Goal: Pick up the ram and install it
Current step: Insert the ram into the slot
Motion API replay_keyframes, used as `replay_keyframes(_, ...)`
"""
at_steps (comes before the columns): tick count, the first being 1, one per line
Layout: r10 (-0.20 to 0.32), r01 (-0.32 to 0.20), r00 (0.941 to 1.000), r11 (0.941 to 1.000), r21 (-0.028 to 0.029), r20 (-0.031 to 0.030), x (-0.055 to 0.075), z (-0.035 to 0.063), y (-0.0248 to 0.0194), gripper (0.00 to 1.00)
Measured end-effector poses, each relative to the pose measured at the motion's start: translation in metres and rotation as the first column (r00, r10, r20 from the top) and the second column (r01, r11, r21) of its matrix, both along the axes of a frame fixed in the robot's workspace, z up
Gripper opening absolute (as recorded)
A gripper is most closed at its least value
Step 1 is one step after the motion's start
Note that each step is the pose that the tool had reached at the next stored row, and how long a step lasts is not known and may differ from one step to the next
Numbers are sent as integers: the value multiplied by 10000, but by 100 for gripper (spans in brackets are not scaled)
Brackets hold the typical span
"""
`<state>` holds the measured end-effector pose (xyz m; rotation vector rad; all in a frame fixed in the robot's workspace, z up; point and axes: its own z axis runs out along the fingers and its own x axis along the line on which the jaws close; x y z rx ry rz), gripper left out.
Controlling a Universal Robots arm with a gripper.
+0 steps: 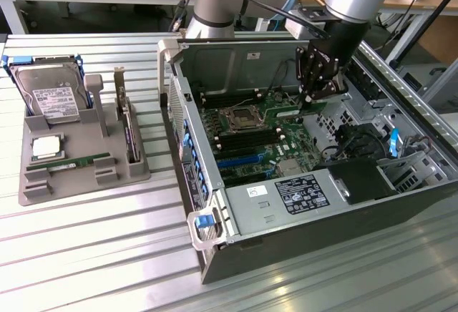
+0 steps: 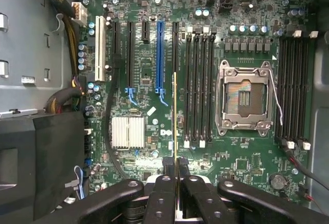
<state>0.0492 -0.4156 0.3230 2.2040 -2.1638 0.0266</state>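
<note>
In the wrist view the ram (image 2: 175,116) appears edge-on as a thin yellow-green strip. My gripper (image 2: 175,175) is shut around its middle, a black finger (image 2: 163,193) on each side. It hangs above the motherboard (image 2: 149,70), just beside the bank of black memory slots (image 2: 200,88) next to the open CPU socket (image 2: 245,98). In the exterior view my gripper (image 1: 309,97) is inside the open computer case (image 1: 236,61), low over the board, with the green stick (image 1: 286,106) reaching out from it on both sides.
A grey tray (image 1: 43,187) at the exterior view's left holds a hard drive (image 1: 54,97), a silver CPU chip (image 1: 46,146), another green stick (image 1: 71,162) and a dark expansion card (image 1: 130,129). Case walls, a black shroud (image 1: 358,179) and cables (image 2: 67,100) surround the board.
</note>
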Motion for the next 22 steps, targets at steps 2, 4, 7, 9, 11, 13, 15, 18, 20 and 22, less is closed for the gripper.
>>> replay_keyframes(2,0,0,10000,10000,0,0,0,-14,0,12)
replay_keyframes(4,0,0,10000,10000,0,0,0,-25,0,12)
replay_keyframes(7,0,0,10000,10000,0,0,0,-41,0,12)
replay_keyframes(9,0,0,10000,10000,1,0,0,-51,0,12)
replay_keyframes(11,0,0,10000,10000,0,0,0,-67,0,12)
replay_keyframes(13,0,0,10000,10000,1,0,0,-81,0,12)
replay_keyframes(15,0,0,10000,10000,1,0,0,-92,0,12)
replay_keyframes(18,0,0,10000,10000,0,0,0,-107,0,12)
replay_keyframes(20,0,0,10000,10000,0,0,0,-118,0,12)
replay_keyframes(22,0,0,10000,10000,1,0,0,-138,0,12)
